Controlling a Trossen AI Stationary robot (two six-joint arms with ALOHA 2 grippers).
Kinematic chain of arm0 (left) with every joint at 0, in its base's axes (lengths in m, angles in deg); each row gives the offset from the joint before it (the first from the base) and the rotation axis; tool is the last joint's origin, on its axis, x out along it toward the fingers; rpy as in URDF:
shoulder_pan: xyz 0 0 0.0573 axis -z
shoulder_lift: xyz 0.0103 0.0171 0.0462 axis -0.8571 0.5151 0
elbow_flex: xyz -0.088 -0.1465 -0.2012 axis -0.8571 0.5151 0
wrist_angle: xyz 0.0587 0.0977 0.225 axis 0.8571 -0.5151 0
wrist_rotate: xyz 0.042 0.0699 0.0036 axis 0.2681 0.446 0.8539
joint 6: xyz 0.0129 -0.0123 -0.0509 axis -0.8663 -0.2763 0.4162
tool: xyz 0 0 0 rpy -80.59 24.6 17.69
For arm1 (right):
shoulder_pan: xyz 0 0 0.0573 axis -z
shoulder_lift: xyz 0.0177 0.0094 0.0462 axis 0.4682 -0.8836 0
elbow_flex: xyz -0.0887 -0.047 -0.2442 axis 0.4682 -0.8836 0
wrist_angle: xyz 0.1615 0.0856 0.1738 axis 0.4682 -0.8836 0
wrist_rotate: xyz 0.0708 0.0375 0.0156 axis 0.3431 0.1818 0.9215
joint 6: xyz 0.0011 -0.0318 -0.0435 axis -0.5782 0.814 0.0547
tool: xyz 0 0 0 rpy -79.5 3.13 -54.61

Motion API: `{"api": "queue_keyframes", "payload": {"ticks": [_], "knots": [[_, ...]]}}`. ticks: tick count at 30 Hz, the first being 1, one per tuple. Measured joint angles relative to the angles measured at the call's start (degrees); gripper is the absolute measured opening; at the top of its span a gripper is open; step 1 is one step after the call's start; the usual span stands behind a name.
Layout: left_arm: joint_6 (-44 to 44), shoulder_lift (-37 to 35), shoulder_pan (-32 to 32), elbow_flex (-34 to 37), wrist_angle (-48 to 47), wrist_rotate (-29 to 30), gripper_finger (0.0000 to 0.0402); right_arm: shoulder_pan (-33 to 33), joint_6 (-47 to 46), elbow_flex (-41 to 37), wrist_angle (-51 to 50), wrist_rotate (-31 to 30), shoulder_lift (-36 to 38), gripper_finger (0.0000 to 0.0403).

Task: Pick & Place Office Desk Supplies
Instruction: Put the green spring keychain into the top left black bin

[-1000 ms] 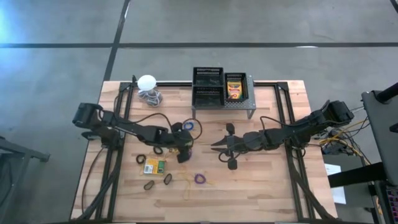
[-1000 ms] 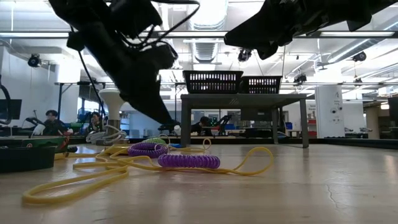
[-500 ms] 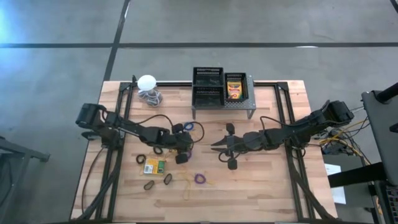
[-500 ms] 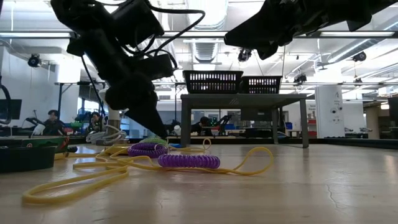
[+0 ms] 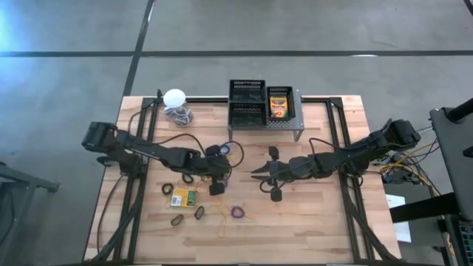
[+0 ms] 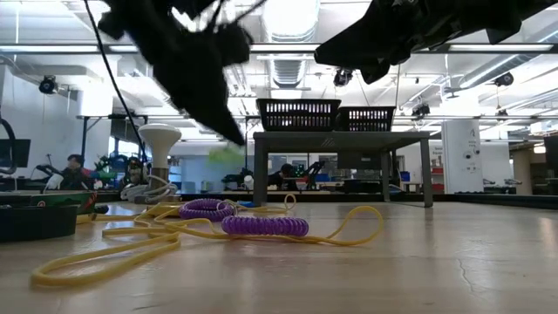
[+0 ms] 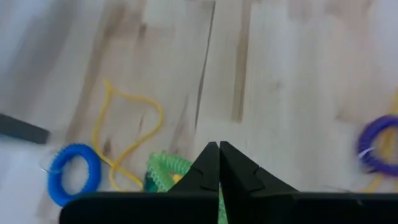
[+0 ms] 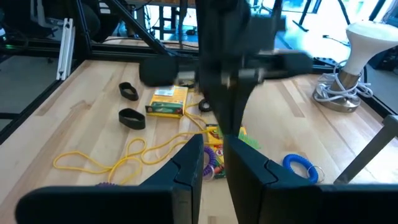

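Now the left claw (image 7: 219, 163) is pinched together on a green coil loop (image 7: 166, 175); it looks light and springy, best held by one strand.

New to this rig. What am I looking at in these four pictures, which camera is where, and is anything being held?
It is a two-armed robot at a wooden table, sorting desk supplies. One picture looks straight down, one looks level across the tabletop, and one comes from a camera on each wrist.

The left gripper is shut, apparently on a green coiled loop, and the level view shows it above the table. The right gripper hangs open near the table's middle, holding nothing.

On the table lie a crayon box, a purple loop, a blue loop, a yellow band and a few dark loops. At the far edge, black mesh bins sit on a grey stand; one holds another crayon box. The white ball with cord stands beside them.
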State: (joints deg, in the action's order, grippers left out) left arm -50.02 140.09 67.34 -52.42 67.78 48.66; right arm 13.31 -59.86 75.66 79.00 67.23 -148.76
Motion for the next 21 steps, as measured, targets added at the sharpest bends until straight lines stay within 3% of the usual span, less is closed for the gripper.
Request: {"api": "queue_keyframes", "payload": {"ticks": [4,10,17,21], "knots": [[0.4,-4.3,0.5,-3.3,-0.8,0.0,0.0001,-0.3,0.0,0.0,-2.0,0.0,2.4,0.0053],[-1.4,-6.8,-2.4,-12.9,-1.0,-0.2,0.0001,-1.8,-1.2,0.0,-13.5,-0.3,13.0,0.0044],[-14.1,0.8,-15.6,-32.4,-11.8,-4.0,0.0001,-5.2,-3.6,0.0,-27.3,-1.4,24.9,0.0043],[-19.3,8.4,-24.4,-44.7,-16.0,-7.4,0.0000,-7.6,-4.4,-0.7,-30.1,-8.8,29.9,0.0043]]}}
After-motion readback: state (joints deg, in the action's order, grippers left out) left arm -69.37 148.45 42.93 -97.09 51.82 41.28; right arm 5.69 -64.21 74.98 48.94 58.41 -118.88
